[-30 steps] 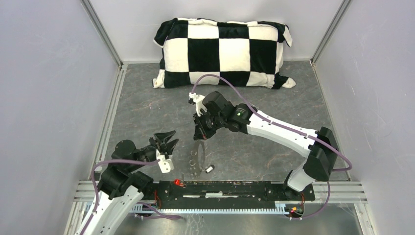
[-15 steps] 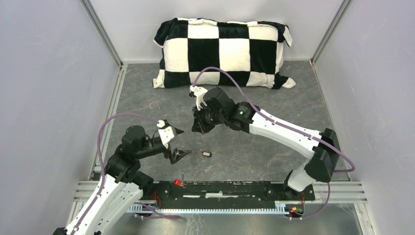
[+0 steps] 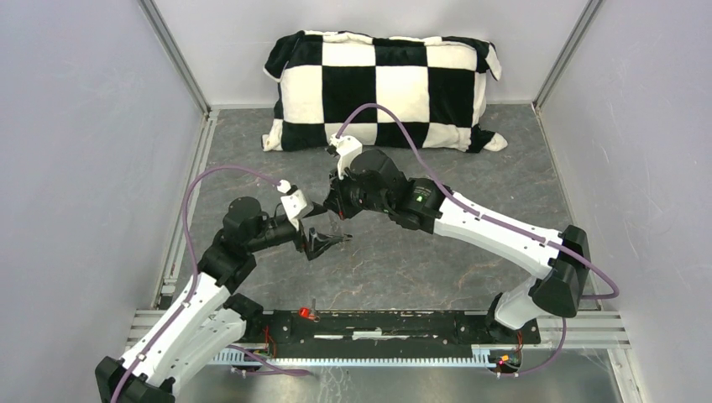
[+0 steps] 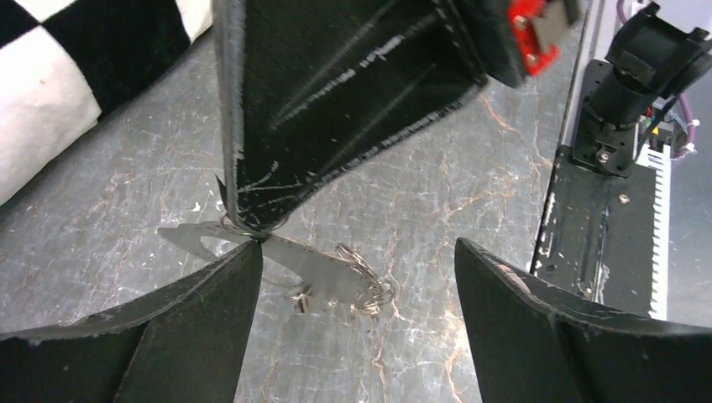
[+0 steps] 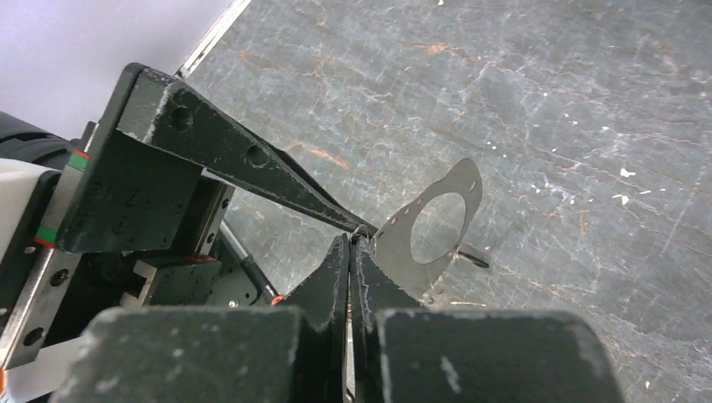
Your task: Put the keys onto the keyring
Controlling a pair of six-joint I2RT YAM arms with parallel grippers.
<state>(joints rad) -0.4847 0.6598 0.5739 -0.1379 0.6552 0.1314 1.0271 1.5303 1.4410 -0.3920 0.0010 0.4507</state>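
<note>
1. Grey metal makes up the keyring (image 4: pixel 315 270): thin wire, a flat plate (image 5: pixel 399 239) with a round hole, and a few small loose rings. It is held off the table (image 3: pixel 470 168) near the middle of the scene. The wire is pinched at one end, and the plate juts out from the pinch.
2. The keyring is judged light, stiff in the plate, springy in the wire and slippery under hard pads. It is likely to swing about a single pinch point. A second hold is best taken on the plate's flat faces or on the wire just beside the present pinch, not on the loose rings.
3. The red key (image 3: pixel 306 315) is seen on the black base rail (image 3: pixel 403 323) at the near edge, well apart from the keyring. It is judged tiny and light, with its plastic head the only sound purchase.
4. A small dark object (image 5: pixel 470 255) hangs at the plate's far edge. Whether it is the black key cannot be told.
5. The right gripper (image 5: pixel 351 245) is clenched on the keyring's wire.
6. The left gripper (image 4: pixel 359 248) is spread wide and grasps nothing. Its fingers stand either side of the plate, one tip just beside the right gripper's tips.
7. The red key is not on the keyring, so threading is judged not yet fully done.
8. A checked pillow (image 3: pixel 386 84) lies at the far wall.
</note>
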